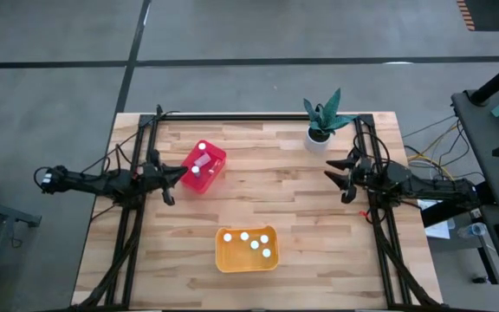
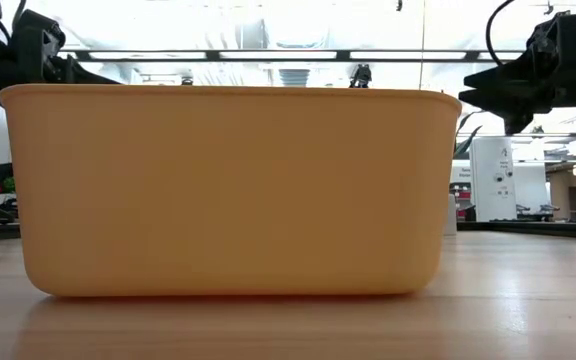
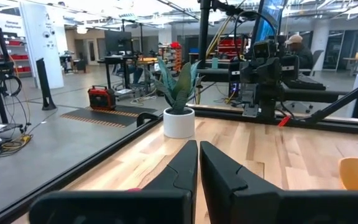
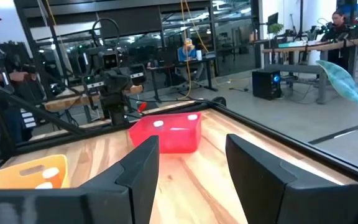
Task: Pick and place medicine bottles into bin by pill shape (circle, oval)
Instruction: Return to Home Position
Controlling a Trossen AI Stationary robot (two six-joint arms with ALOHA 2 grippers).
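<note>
The red bin (image 1: 204,166) sits left of the table's middle with two white-capped medicine bottles (image 1: 201,159) in it. The yellow-orange bin (image 1: 246,249) stands near the front edge and holds several bottles (image 1: 255,244); it fills the low view (image 2: 228,190). My left gripper (image 1: 178,174) hangs shut and level just left of the red bin, above the table. My right gripper (image 1: 332,172) hovers open and level at the table's right side, nothing between its fingers (image 4: 143,168). It points toward the red bin (image 4: 166,132).
A white pot with a green plant (image 1: 320,137) stands at the far right of the table, close to my right arm. Black frame rails (image 1: 132,217) run along both side edges. Bare wood lies between the two bins and the right gripper.
</note>
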